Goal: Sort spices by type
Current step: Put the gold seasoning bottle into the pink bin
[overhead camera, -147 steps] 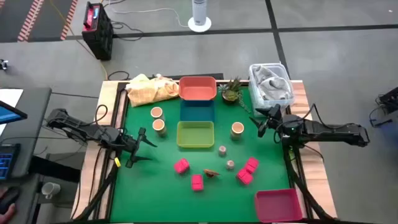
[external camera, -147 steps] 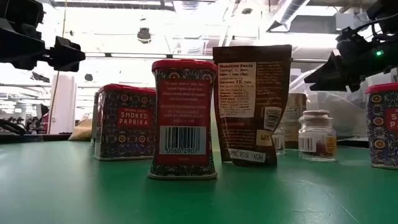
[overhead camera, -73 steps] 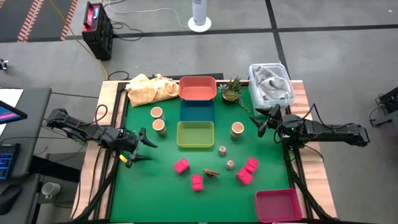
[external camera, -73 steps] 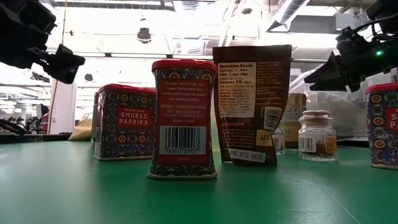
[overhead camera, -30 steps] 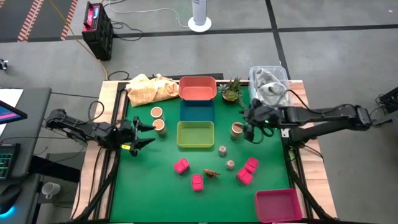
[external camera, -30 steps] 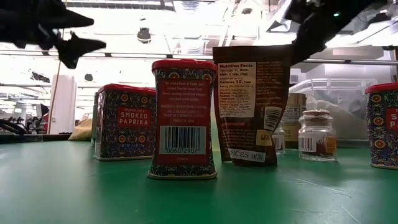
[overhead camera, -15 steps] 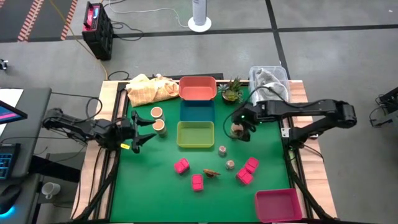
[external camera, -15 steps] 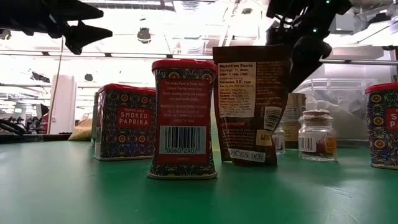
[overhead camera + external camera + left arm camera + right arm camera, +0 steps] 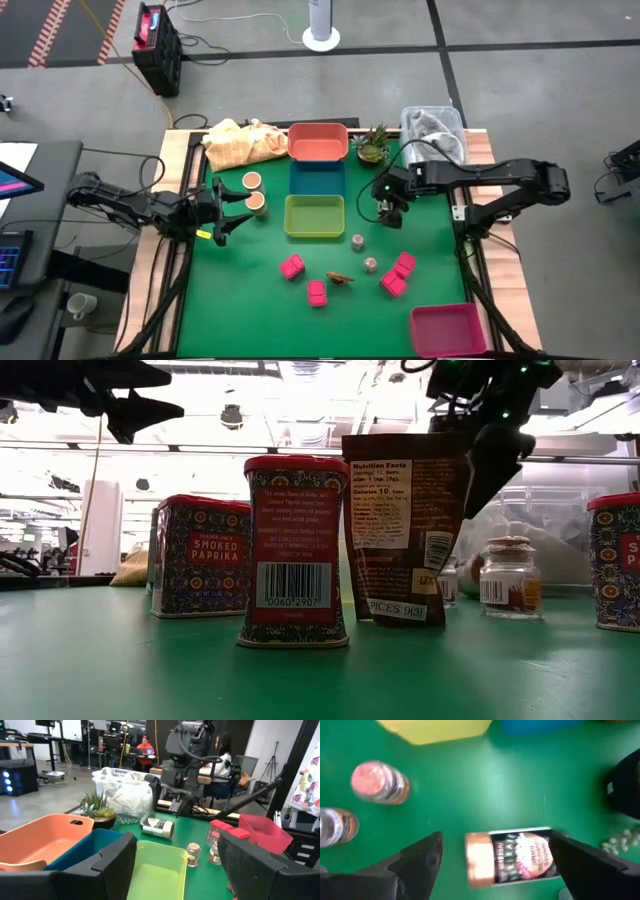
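Note:
The spices stand on the green mat: pink tins (image 9: 291, 265), (image 9: 317, 292), (image 9: 398, 275), two tiny round jars (image 9: 357, 240), (image 9: 370, 264), a brown pouch (image 9: 340, 278) and tan-lidded jars (image 9: 251, 180), (image 9: 257, 201). Another tan-lidded jar (image 9: 510, 857) lies on its side (image 9: 157, 826). My right gripper (image 9: 496, 842) hangs over it, open and tipped down, with one finger off each end of the jar (image 9: 390, 208). My left gripper (image 9: 228, 208) is open and level beside the two left jars, holding nothing (image 9: 175, 855).
A coral bin (image 9: 318, 142), a blue bin (image 9: 317, 178) and a yellow-green bin (image 9: 314, 216) stand in a row at mid-table. A pink bin (image 9: 447, 328) sits near right. At the far edge are a yellow cloth (image 9: 240, 143), a plant (image 9: 372, 145) and a clear box (image 9: 435, 130).
My right gripper has moved toward the table's left and down, tipping from nearly level to pointing steeply down over the tan-lidded jar. My left gripper has risen a little.

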Robot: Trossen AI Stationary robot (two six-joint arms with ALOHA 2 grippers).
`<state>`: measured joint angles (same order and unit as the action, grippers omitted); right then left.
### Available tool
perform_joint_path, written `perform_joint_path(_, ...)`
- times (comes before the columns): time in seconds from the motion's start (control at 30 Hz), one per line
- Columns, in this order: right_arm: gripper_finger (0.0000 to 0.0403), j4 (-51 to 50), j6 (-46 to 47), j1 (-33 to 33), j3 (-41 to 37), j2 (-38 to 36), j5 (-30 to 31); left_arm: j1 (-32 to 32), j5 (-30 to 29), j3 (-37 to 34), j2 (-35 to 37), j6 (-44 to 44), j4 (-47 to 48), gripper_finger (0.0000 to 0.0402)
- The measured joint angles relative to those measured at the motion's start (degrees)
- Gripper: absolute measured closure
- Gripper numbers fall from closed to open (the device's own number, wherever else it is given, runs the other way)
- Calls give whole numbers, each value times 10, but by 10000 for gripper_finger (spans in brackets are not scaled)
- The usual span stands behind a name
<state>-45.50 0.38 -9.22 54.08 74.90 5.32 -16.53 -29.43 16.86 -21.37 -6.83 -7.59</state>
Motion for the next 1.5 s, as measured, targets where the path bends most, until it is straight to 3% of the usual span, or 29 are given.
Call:
perform_joint_path(0.27, 19, -25, 14, -2, 0, -19, 20, 0, 6, 0, 0, -17, 12, 136)
perform_joint_path(0.43, 19, -55, 202, -14, 8, 12, 33, 0, 6, 0, 0, -30, 11, 136)
perform_joint_path(0.67, 19, -111, 351, 36, 10, 47, 75, 0, 6, 0, 0, -44, 10, 136)
perform_joint_path(0.83, 19, -106, 387, 46, 8, 56, 107, 0, 6, 3, 0, -39, 12, 136)
perform_joint_path(1.23, 19, -52, 427, 51, 9, 80, 114, 0, 6, 55, 0, -61, 113, 136)
perform_joint_path(1.5, 19, -48, 449, 53, 8, 127, 135, 0, 6, 63, 0, -62, 129, 136)
